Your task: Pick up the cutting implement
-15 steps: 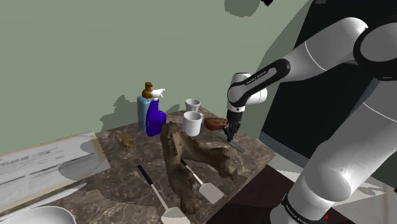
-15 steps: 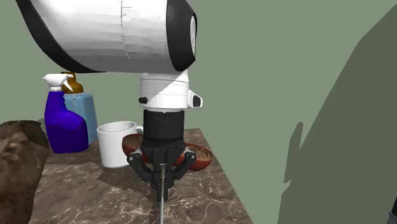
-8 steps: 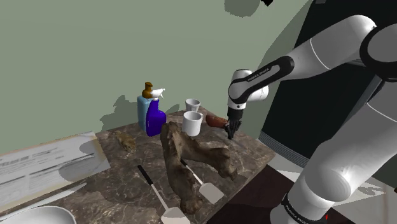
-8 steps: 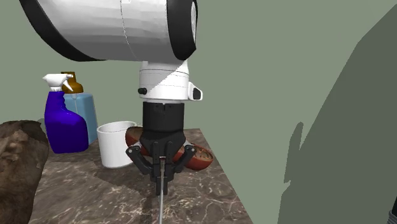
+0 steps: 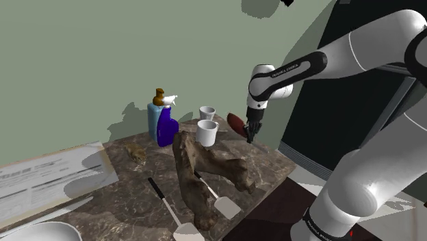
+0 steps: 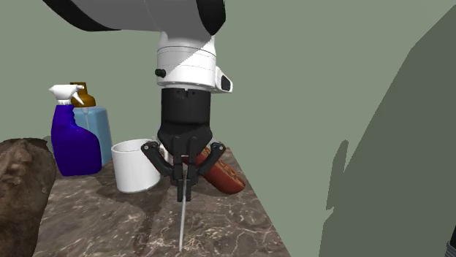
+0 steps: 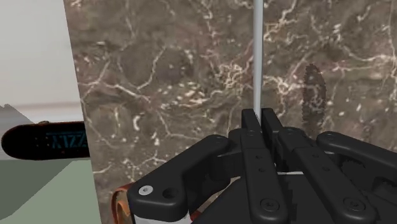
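Our gripper (image 6: 183, 193) is clamped on the knife (image 6: 180, 223), which sticks out sideways from it, roughly level. We judge it light, stiff, thin and slippery, best pinched firmly at one end.

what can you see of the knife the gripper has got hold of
The knife shows as a thin, pale grey blade, seen edge-on and narrowing to a point. It is held roughly level over the dark marbled counter, close to the counter's edge. One end is clasped between the shut fingers of the black gripper, which hide any handle. Nothing else can be seen touching it. Whether the tip meets the counter cannot be told.
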Robot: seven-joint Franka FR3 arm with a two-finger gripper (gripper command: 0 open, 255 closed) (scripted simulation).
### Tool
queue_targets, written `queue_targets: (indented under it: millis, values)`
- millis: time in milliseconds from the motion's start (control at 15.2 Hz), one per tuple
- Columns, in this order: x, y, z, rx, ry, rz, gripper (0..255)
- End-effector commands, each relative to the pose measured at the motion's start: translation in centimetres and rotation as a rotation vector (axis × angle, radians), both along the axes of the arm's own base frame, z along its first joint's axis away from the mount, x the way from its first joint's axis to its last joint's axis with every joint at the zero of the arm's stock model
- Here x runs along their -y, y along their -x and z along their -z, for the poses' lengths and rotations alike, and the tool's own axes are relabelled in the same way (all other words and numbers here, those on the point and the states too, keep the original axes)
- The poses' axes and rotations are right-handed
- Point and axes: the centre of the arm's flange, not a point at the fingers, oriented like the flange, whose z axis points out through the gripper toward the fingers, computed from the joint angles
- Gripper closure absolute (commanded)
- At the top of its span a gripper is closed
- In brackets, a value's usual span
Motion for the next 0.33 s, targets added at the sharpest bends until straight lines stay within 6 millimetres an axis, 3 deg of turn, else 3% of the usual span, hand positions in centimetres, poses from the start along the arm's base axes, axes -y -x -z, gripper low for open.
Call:
queue_targets:
  millis: [0,264]
  values:
    - [0.1,0.0,-1.1,0.000,0.000,0.000,255]
    - [0.1,0.0,-2.3,0.000,0.000,0.000,255]
